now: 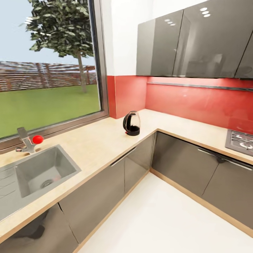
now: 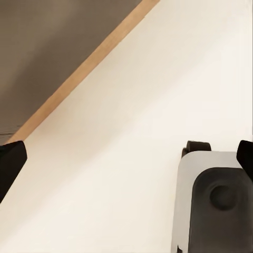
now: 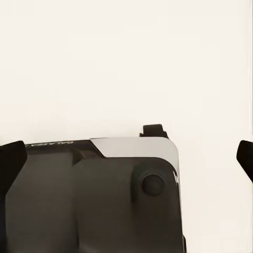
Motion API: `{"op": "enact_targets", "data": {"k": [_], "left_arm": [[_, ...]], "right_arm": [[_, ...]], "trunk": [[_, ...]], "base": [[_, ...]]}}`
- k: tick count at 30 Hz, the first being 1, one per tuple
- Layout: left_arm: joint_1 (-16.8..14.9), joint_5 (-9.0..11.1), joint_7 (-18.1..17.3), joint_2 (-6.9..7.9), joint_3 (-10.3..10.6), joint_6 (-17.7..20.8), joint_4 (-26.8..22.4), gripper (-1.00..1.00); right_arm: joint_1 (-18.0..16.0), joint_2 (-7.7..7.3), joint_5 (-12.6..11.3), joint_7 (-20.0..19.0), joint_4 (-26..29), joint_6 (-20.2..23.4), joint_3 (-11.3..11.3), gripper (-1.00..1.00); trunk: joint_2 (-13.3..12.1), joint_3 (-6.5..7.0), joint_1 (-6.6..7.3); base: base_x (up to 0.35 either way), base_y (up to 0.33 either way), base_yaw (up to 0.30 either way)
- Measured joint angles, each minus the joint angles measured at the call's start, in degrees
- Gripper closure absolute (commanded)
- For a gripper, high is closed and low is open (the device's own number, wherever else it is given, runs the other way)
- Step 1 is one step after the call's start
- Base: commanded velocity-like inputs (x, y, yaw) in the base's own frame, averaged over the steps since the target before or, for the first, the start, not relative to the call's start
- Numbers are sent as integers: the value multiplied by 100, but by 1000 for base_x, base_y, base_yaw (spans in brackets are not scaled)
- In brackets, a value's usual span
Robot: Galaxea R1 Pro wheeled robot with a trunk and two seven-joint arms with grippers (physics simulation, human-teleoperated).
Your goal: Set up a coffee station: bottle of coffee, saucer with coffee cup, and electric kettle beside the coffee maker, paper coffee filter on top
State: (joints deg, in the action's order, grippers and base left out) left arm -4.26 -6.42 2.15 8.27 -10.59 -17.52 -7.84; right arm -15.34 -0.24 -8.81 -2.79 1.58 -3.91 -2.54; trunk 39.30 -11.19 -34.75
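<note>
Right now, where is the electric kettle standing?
In the head view the electric kettle stands on the countertop near its inner corner, before the red backsplash, to the right of the sink.

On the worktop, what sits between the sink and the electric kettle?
Nothing: in the head view, the countertop is bare light wood from the sink to the electric kettle.
</note>
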Motion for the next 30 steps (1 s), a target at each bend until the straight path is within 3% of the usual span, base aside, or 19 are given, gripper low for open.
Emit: {"op": "enact_targets", "data": {"k": [30], "left_arm": [[0, -1, 0, -23, 1, -5, 57, -100]], "right_arm": [[0, 0, 0, 0, -1, 0, 0, -100]], "trunk": [[0, 0, 0]], "base": [[264, -212, 0]]}}
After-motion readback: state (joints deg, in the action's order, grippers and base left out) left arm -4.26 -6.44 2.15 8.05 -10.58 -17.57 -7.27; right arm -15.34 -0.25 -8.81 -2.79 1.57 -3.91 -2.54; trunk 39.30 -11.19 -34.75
